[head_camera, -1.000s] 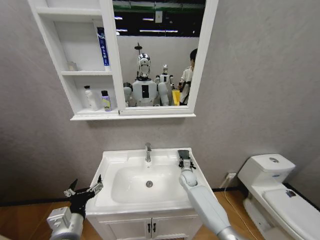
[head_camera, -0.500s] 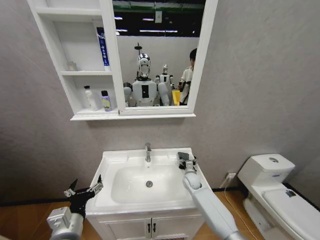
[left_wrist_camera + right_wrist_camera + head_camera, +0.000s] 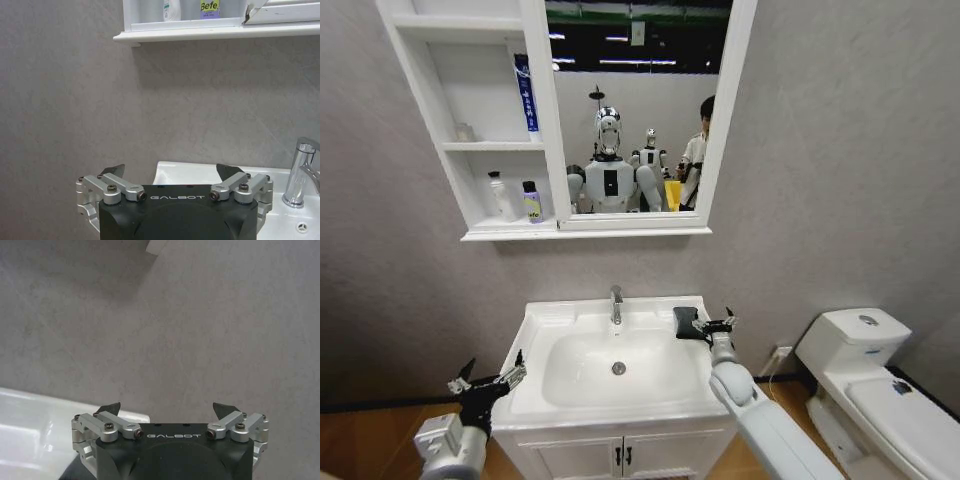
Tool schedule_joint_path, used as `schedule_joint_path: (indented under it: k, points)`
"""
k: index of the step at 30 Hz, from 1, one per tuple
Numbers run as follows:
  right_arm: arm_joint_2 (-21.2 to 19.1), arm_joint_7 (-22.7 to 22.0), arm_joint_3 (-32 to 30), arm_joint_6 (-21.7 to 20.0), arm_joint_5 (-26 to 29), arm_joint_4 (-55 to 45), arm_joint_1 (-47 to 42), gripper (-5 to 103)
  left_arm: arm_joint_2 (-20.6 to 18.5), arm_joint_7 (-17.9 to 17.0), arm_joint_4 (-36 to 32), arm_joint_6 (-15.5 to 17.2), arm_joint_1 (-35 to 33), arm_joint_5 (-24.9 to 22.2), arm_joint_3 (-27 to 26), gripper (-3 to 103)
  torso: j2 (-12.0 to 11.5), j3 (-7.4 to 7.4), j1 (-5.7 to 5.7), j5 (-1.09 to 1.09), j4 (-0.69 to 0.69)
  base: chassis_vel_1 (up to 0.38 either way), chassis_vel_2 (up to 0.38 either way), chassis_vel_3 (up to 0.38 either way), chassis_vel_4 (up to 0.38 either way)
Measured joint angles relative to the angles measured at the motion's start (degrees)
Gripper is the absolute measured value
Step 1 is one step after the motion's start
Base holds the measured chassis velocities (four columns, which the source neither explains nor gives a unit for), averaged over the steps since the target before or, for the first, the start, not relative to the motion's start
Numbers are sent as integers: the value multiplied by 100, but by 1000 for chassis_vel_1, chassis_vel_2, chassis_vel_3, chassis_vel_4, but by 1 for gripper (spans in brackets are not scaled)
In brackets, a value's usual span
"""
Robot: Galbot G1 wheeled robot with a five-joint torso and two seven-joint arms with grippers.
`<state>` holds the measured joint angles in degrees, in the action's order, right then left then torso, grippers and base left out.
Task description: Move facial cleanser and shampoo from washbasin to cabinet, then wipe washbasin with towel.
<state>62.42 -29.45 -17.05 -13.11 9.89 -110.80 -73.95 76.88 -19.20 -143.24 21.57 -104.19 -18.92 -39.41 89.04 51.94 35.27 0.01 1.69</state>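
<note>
The white washbasin [image 3: 555,395] has a chrome tap [image 3: 616,302] at its back. A dark folded towel [image 3: 686,321] lies on its back right corner. My right gripper [image 3: 717,325] hovers open just right of the towel, over the basin's right edge, with nothing between its fingers [image 3: 110,409]. My left gripper [image 3: 488,380] waits open and empty off the basin's left side, facing the wall. On the cabinet [image 3: 550,120], the lowest open shelf holds a white bottle [image 3: 500,195] and a light purple bottle with a yellow label [image 3: 531,201]. A blue tube [image 3: 525,95] stands one shelf up.
A white toilet [image 3: 865,370] stands to the right, close to my right arm. Under the basin is a two-door vanity [image 3: 620,455]. The grey wall is directly behind the basin. The left wrist view shows the tap [image 3: 300,172] and the cabinet's bottom ledge [image 3: 215,34].
My right gripper has slid rightward off the towel, which now lies uncovered in its corner. The left arm has stayed put.
</note>
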Motion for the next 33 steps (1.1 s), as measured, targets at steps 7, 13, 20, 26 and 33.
schedule_joint_path:
  k: [7,13,20,26,33]
  points:
    - [1022,115,-332,309,-1312,-1739,-2465,100,0,1,0,0,1,0,0,100,1,0,0,-5,-2,17,-20,-14,16]
    - [1140,111,-233,325,-1458,-1918,-2592,100,1,2,0,0,1,0,0,100,0,0,1,-3,-4,116,-115,-105,120]
    - [1175,101,-116,428,-1803,-1987,-2814,100,1,1,0,1,1,0,0,100,1,1,0,-2,-2,194,-205,-198,209]
    - [1110,95,-180,449,-1749,-2074,-2814,100,1,-1,0,1,1,0,0,100,0,1,0,-1,-3,283,-277,-274,274]
    - [1058,79,-202,443,-1677,-2102,-2778,100,0,-2,0,2,0,0,0,100,1,1,-1,-3,-2,337,-347,-340,351]
